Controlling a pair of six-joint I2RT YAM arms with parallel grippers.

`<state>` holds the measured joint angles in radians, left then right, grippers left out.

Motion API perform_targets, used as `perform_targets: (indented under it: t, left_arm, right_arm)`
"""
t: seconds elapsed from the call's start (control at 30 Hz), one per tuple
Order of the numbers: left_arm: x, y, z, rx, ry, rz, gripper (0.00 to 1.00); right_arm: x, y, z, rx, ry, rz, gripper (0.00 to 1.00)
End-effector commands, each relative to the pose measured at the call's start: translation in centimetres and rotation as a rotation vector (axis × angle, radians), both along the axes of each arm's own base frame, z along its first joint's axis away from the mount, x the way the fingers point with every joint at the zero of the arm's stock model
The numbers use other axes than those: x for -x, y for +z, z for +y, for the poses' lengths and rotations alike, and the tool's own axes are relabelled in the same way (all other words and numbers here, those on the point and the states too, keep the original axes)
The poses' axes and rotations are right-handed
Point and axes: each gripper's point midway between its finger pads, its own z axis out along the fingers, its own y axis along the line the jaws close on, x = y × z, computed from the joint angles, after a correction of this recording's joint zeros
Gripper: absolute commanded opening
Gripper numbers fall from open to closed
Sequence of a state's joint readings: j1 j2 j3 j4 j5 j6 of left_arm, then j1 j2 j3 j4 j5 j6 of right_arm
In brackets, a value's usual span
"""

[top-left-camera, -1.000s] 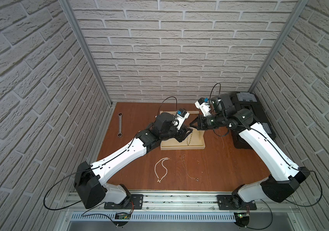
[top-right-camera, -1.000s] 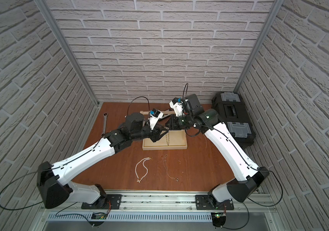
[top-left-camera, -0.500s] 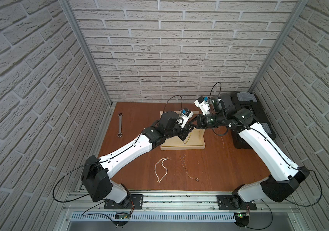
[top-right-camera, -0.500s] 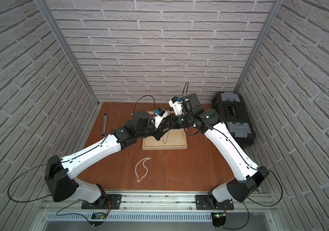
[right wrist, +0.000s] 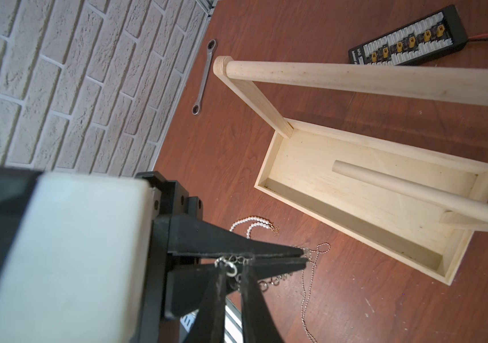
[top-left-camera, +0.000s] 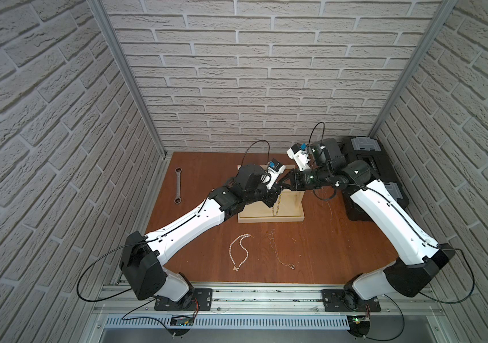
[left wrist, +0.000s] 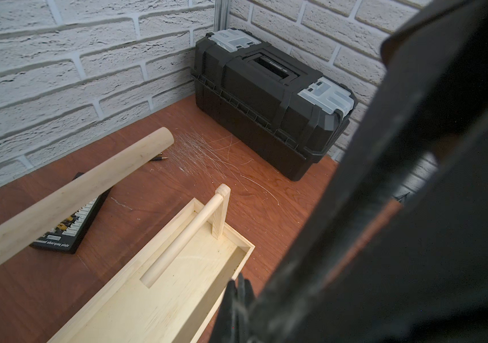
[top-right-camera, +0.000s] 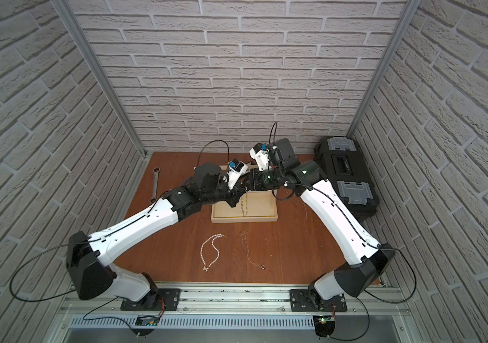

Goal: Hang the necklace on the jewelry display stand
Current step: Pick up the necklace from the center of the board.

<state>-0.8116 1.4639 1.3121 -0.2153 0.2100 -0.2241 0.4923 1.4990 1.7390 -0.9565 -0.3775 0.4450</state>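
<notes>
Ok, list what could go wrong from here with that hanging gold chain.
1. The gold chain is pinched only near its clasp, where the left gripper and right gripper meet. It could slip and drop into the tray of the jewelry display stand.
2. Both sets of jaws crowd one spot, so pulling apart may snag links.

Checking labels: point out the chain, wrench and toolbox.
chain [top-right-camera: 245, 205]: in a top view, hanging strand
wrench [top-left-camera: 178, 185]: in a top view, mid-shaft
toolbox [top-right-camera: 345, 173]: in a top view, lid centre
</notes>
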Motion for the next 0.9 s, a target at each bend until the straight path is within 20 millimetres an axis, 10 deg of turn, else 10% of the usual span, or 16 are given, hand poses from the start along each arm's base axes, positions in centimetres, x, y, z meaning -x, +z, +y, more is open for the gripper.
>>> perform_targets:
  t: [0.0,0.47,0.87]
  left_arm:
    - [-0.6,5.2,0.4,0.102,0.018,-0.106,0.0]
    - [-1.0,7.8,1.9,0.125,0.055,-0.12,0.0]
    - [-1.1,8.3,1.8,0.113,0.052,-0.109,0.0]
  right_arm:
    - [0.1,-0.1,0.0,0.016,0.021,-0.021,0.29]
    - [1.9,-2.8,-2.4,0.055,-0.03,-0.083,0.42]
    - [-0.2,-1.9,0.1,-0.048,0.004,-0.132,0.41]
